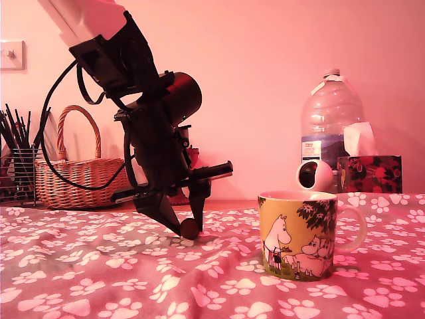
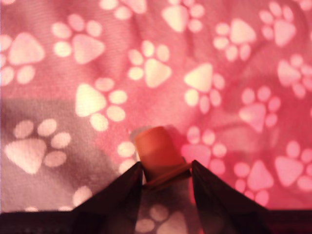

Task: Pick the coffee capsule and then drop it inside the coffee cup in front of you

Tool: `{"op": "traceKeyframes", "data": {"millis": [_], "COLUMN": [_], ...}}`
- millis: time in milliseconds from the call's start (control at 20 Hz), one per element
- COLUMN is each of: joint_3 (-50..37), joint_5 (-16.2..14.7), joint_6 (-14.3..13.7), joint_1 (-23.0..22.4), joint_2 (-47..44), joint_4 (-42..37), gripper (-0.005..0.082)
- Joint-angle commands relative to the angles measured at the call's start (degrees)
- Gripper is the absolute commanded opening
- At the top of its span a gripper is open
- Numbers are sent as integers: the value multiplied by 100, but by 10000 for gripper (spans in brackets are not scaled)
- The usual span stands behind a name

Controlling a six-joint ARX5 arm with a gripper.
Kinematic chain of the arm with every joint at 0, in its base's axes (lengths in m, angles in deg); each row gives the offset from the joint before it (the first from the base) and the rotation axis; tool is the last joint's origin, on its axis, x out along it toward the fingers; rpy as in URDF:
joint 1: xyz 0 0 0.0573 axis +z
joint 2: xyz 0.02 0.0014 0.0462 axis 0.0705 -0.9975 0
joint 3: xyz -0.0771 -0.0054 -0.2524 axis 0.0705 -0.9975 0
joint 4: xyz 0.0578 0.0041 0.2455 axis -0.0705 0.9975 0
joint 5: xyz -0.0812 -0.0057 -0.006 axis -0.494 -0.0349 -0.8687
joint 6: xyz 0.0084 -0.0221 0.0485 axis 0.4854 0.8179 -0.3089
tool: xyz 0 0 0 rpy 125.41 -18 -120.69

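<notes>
Claw [image 2: 165, 170]: fingers pinching the coffee capsule [image 2: 157, 150] at its rim, down on the paw-print cloth [image 2: 87, 63].
Hidden: capsule's base, behind fingertips.
Coffee cup [image 1: 297, 236]: upright, well apart.

the coffee capsule [image 2: 157, 153] sits between the two dark fingers [image 2: 117, 195], its wider rim level with their tips and its tapered body pointing away from the camera. each fingertip touches the rim on one side. under it lies a pink cloth [image 2: 204, 44] printed with pale paw marks, partly shadowed on one side.
</notes>
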Motion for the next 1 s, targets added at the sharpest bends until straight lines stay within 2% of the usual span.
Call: {"op": "traceKeyframes", "data": {"millis": [0,100,200,300,400,550,950], "joint_3": [63,63,63,63,63,63,63], "joint_5": [-13,-11,-31,-59,-77,-103,-144], "joint_6": [-264,-503,-614,-1012,-1261,-1366,-2000], "joint_1": [-31,-55,-59,-87,-122,-195,-595], "joint_2": [-37,103,243,407,581,866,1552], "joint_4": [59,238,431,627,756,920,1464], "gripper": [266,266,266,266,266,266,265]}}
